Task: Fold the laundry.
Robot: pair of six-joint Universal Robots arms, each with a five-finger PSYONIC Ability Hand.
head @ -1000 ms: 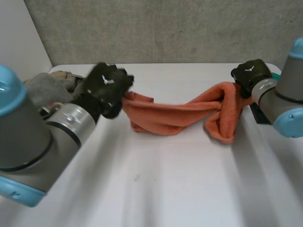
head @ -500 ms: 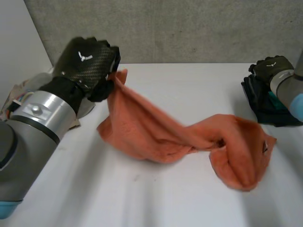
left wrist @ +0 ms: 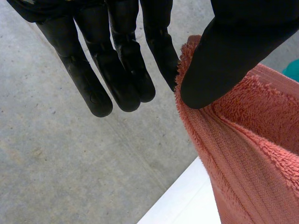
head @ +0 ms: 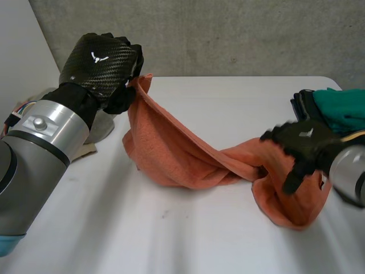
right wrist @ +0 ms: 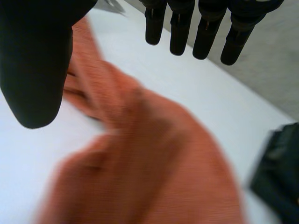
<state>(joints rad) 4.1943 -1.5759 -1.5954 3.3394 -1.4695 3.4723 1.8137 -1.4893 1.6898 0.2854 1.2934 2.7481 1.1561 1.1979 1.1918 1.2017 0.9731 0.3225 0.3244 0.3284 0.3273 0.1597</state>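
Orange towel (head: 188,162) slung from one raised corner down onto the table (head: 171,234)
The left hand (head: 102,60) pinches a corner between thumb and straight fingers above the table's far left side. The terry cloth hangs as a twisted, rumpled band across the table's middle and bunches into a folded lump near its right edge, under the right hand (head: 301,145), whose fingers are straight, spread from the thumb and holding nothing

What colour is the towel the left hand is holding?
Orange; the towel shows best in the left wrist view, pinched by the left hand.
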